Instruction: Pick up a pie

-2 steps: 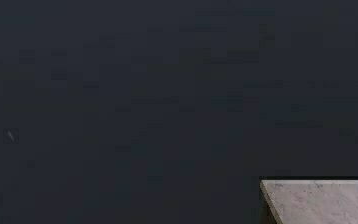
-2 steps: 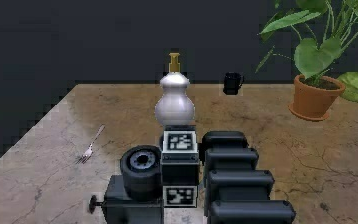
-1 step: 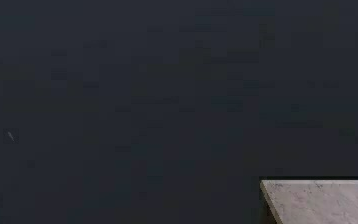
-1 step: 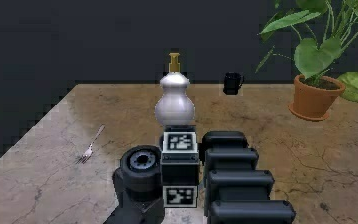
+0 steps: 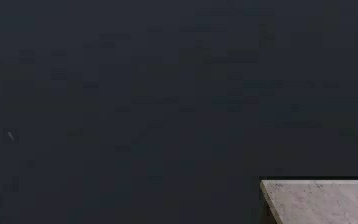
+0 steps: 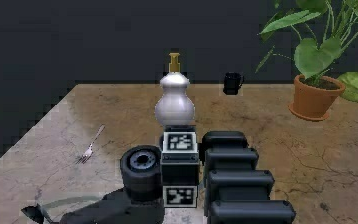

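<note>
In the arm side view, my dark arm (image 6: 232, 180) reaches over a brown marble tabletop (image 6: 97, 110), with two white marker squares (image 6: 178, 165) at its end. Left of them is the gripper (image 6: 45, 212), low at the picture's bottom left. Its far end is hard to make out, so I cannot tell whether it holds anything. A white round-bellied bottle with a gold top (image 6: 174, 92) stands just beyond the markers. A small fork (image 6: 91, 146) lies on the table to the left.
A black mug (image 6: 232, 84) stands near the table's far edge. A potted green plant in a terracotta pot (image 6: 317, 70) is at the far right. The forward view has a dark wall and the table's corner (image 5: 317, 200) at bottom right.
</note>
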Robot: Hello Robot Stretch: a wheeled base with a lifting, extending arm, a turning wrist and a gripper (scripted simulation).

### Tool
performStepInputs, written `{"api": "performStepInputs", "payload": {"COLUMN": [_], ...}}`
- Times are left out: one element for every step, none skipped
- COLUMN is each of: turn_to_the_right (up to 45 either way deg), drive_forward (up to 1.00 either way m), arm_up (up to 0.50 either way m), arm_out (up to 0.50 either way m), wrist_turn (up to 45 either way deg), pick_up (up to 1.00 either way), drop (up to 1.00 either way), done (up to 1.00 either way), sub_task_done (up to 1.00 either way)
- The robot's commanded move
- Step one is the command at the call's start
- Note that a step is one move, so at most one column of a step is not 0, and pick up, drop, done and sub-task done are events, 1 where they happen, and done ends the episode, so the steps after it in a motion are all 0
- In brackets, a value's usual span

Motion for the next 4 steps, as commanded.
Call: {"api": "performStepInputs", "payload": {"turn_to_the_right": [0.0,0.0,0.0,0.0], "drive_forward": [0.0,0.0,0.0,0.0], "arm_up": [0.0,0.0,0.0,-0.14], "arm_out": [0.0,0.0,0.0,0.0], "wrist_turn": [45.0,45.0,3.0,0.0], "pick_up": [0.0,0.0,0.0,0.0], "drop": [0.0,0.0,0.0,0.0], "done": [0.0,0.0,0.0,0.0], "sub_task_done": [0.0,0.0,0.0,0.0]}}
